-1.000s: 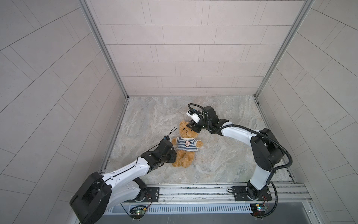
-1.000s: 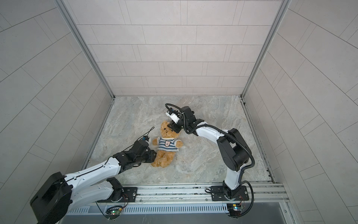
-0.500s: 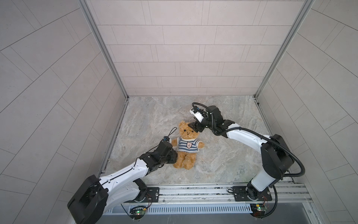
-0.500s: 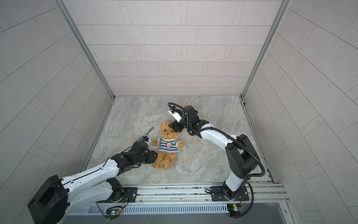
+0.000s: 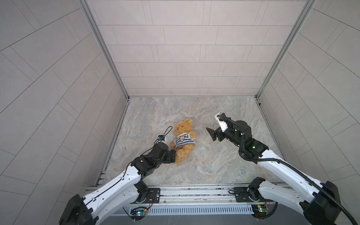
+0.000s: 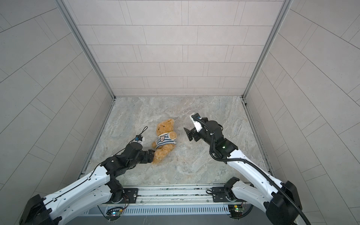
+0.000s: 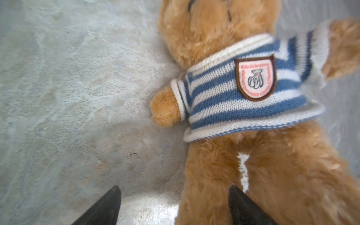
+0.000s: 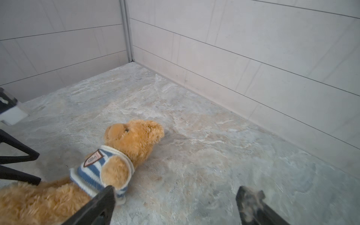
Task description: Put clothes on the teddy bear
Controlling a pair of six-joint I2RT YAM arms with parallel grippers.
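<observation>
The teddy bear (image 5: 183, 127) (image 6: 165, 127) lies on its back on the marble floor, left of centre in both top views, head toward the back wall. It wears the navy-and-white striped shirt (image 5: 182, 141) (image 7: 224, 97) (image 8: 91, 171), with both arms through the sleeves. My left gripper (image 5: 173, 156) (image 6: 151, 155) (image 7: 174, 191) is open at the bear's legs; one golden-brown leg (image 7: 210, 185) lies loosely between its spread fingers. My right gripper (image 5: 212, 134) (image 6: 188, 134) (image 8: 176, 191) is open and empty, right of the bear and apart from it.
Tiled walls (image 5: 175, 68) close in the floor at the back and on both sides. A metal rail (image 5: 194, 191) with both arm bases runs along the front edge. Bare marble floor (image 5: 204, 165) lies between the bear and the right wall.
My right gripper has drawn back to the right from the bear's head and opened. The left gripper has opened at the bear's legs. The bear stays in about the same spot.
</observation>
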